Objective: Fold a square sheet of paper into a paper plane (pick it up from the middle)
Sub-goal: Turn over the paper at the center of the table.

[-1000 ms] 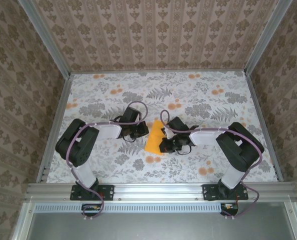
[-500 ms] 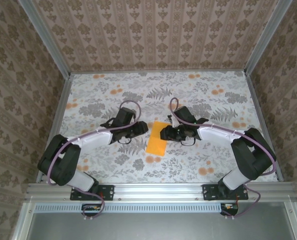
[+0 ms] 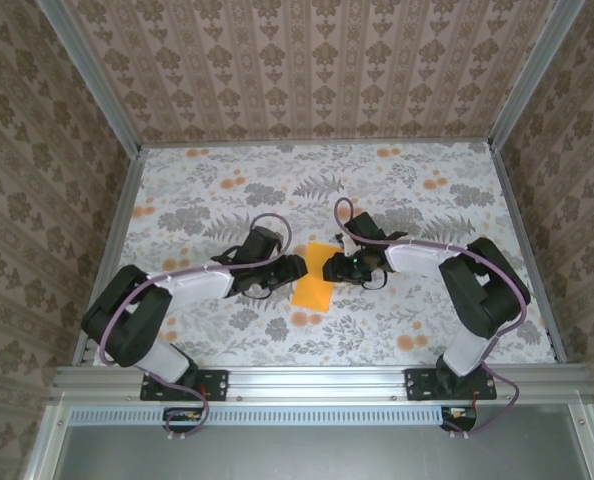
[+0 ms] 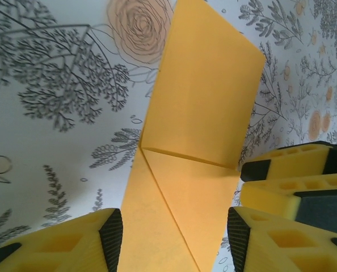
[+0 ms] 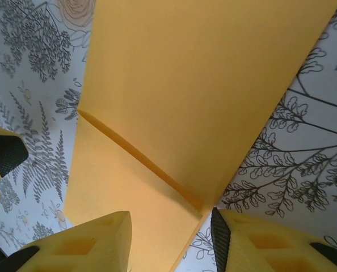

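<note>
Near the middle of the floral-printed bench (image 3: 427, 310), the orange-yellow sheet of paper (image 3: 314, 280) is seen lying flat. It is folded into a narrow strip, longer from far to near than from left to right. Its far half is flanked by both arms: the left pincer (image 3: 295, 268) is set just beside its left edge and the right pincer (image 3: 329, 268) just beside its right edge, the two pointed toward each other.

From the left wrist, the left pincer's jaws are shown parted to a moderate width with nothing gripped between them. The sheet (image 4: 202, 102) lies below the gap, and a diagonal crease and a straight fold line are visible on it.

From the right wrist, the right pincer's jaws are likewise parted and empty. The sheet (image 5: 202, 96) is spread beneath them, and a folded flap edge runs slantwise across it. Whether any fingertip is touching the paper cannot be told.
</note>
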You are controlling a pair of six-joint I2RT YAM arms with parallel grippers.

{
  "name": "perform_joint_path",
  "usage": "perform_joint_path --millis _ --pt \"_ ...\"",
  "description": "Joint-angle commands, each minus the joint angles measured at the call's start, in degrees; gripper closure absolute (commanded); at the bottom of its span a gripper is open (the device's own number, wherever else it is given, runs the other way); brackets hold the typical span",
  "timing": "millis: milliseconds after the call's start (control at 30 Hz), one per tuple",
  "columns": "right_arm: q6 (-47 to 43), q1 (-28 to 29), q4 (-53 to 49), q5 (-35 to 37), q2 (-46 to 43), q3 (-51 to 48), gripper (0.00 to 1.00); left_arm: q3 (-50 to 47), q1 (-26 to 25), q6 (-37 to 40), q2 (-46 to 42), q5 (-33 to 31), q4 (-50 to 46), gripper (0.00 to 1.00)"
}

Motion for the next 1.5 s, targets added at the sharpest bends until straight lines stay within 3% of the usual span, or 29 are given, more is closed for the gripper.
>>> perform_joint_path --millis 0,467,767,1167,1467 --pt "-1.34 -0.38 -0.87 -2.04 1.34 1.62 0.57 0.37 -1.04 -1.93 2.05 1.74 2.57 0.47" --pt "-0.6 -0.62 2.17 -7.6 2.53 1.18 0.67 1.42 -2.21 -2.67 5.25 1.89 3.03 0.47" --pt "0.37 -1.82 2.77 -6.01 1.73 0.08 0.92 0.83 -2.25 -3.36 5.29 2.94 5.66 0.47" --pt "1.29 -3.18 4.65 -6.62 -0.04 -1.78 0.94 1.92 -2.22 -3.2 8.16 5.41 10.09 0.51" --pt "1.52 -3.94 5.08 -6.82 -0.41 -2.38 0.94 4.03 -2.16 -2.4 12.5 7.26 12.93 0.66"
